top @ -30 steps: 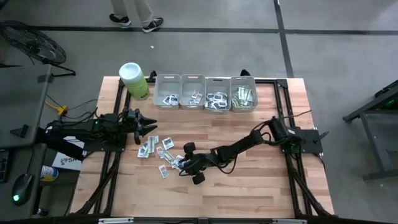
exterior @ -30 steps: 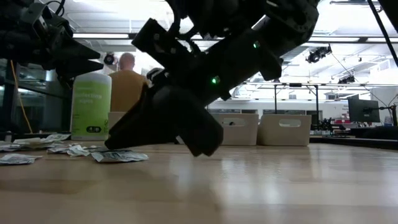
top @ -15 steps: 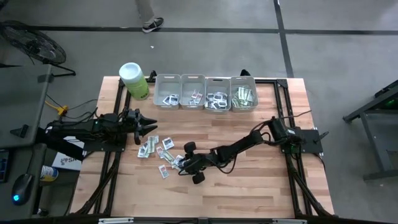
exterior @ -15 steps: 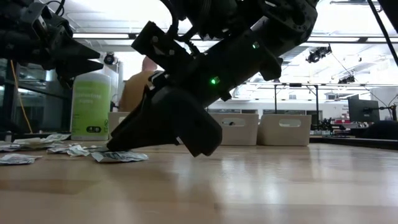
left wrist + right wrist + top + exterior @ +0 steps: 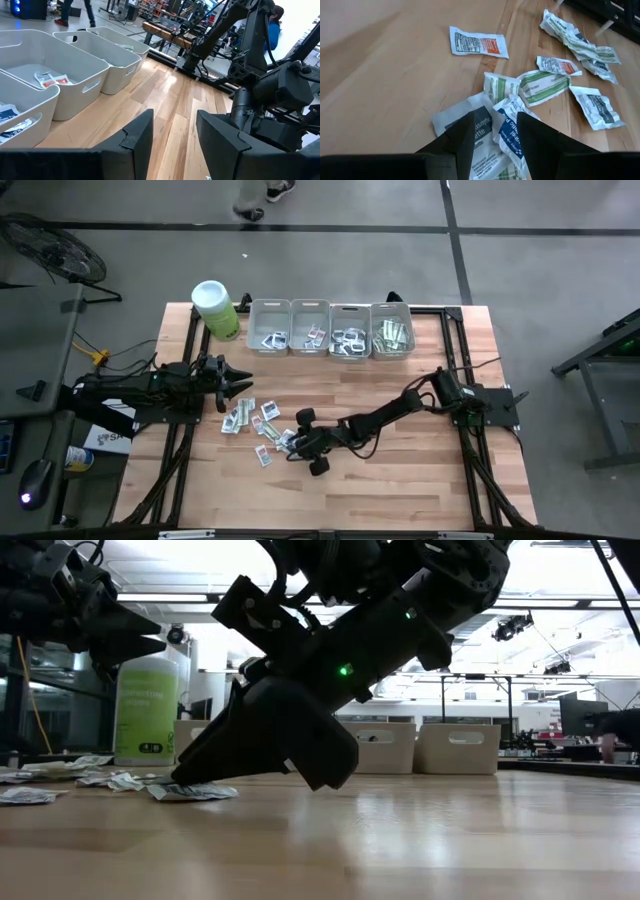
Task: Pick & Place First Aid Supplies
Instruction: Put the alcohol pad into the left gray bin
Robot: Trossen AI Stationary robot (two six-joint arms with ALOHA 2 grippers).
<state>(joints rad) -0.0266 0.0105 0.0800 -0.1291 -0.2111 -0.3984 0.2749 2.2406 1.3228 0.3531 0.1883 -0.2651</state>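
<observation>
Wooden table [image 5: 420, 470], right gripper [image 5: 492, 131] fingers parted over packets [image 5: 507, 125], holding nothing.

Packets [image 5: 258, 423] mid-table; bins [image 5: 330, 328] behind; canister [image 5: 214, 308] leftmost.

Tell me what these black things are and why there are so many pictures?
They are two robot arms working at a wooden table. Each ends in a gripper, a hand with two fingers. One picture looks straight down from above, one looks across the tabletop, and two come from little cameras on the arms' wrists.

On the table lie small paper packets of first aid supplies, loose in a heap. At the back stand four grey bins with some packets already sorted in, and a green canister beside them.

The right gripper is down low over the heap, its open fingers either side of a packet with blue print. It is not holding anything yet. The left gripper waits open, above the table's left side, holding nothing.
</observation>
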